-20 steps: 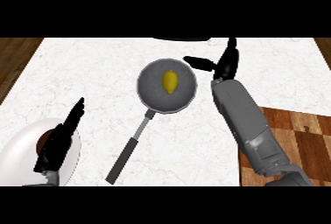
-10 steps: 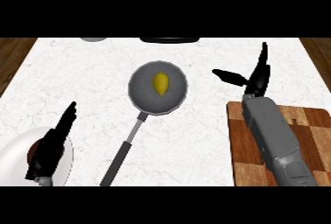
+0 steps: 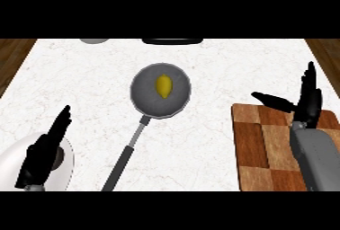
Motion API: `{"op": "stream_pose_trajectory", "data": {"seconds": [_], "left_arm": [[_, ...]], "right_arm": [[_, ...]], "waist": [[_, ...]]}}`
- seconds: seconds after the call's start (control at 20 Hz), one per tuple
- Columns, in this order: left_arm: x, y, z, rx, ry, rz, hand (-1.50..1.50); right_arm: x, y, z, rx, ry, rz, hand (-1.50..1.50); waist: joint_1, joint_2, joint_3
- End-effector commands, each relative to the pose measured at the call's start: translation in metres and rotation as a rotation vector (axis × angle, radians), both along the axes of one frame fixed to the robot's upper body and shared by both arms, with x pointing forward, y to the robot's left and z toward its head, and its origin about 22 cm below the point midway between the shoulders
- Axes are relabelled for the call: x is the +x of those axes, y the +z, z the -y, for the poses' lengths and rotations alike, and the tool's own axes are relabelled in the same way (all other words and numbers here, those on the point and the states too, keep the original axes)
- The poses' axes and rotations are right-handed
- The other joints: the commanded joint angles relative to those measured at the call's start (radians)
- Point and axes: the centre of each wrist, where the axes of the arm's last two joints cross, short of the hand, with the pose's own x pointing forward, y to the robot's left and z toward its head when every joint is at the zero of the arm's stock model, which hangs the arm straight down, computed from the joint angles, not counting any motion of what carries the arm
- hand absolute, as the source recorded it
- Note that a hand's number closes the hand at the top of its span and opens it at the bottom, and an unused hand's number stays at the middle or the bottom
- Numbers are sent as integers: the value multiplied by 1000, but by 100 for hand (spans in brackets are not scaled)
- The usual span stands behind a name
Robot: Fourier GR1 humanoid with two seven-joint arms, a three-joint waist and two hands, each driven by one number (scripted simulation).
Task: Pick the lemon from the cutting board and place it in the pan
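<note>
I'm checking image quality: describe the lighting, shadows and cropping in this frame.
Head view: even, soft light, no glare on the marble counter; the lemon shows clearly in the pan, casting hardly any shadow; the right hand and left hand read as dark silhouettes; the cutting board is cropped below.

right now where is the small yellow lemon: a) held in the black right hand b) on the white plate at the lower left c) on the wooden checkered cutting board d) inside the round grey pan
d: the small yellow lemon lies inside the round grey pan, while the wooden checkered cutting board is bare and the open right hand holds nothing.
</note>
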Motion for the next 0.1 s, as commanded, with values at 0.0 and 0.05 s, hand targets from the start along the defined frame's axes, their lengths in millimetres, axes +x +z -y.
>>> {"op": "stream_pose_trajectory", "data": {"seconds": [0.0, 0.05], "left_arm": [[-10, 4, 8, 3, -13, 0, 0], [6, -6, 22, 4, -17, -3, 0]], "right_arm": [[-20, -1, 32, 4, 20, -18, -150], [-29, -5, 29, -3, 9, 5, -150]], "waist": [[10, 3, 0], [6, 3, 0]]}}
